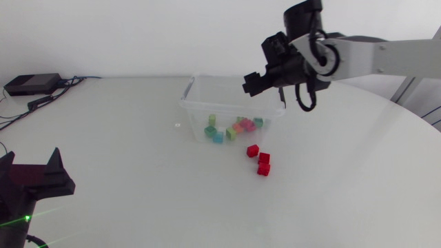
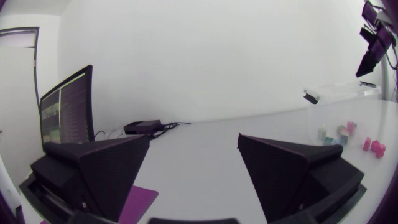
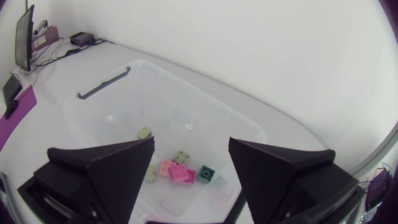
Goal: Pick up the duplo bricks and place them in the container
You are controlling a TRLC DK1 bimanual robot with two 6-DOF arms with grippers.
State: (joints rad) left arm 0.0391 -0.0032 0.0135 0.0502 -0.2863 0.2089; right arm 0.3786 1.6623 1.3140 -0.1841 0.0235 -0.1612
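My right claw hangs released and empty above the container, so I judge I'm between picks: next comes reaching down for the red bricks on the surface just near-right of it.

Right arm: I see it enter the head view at 3 o'clock and run nearly level toward the middle, the pale link ending in a black wrist joint. Right gripper: raised, at about 1 o'clock of centre, tipped downward toward 8 o'clock. Its own wrist view shows the wedge fingers standing wide apart.

Left arm: low, at 8 o'clock, close to the corner. Left gripper: aimed toward 12 o'clock, fingers likewise spread wide.
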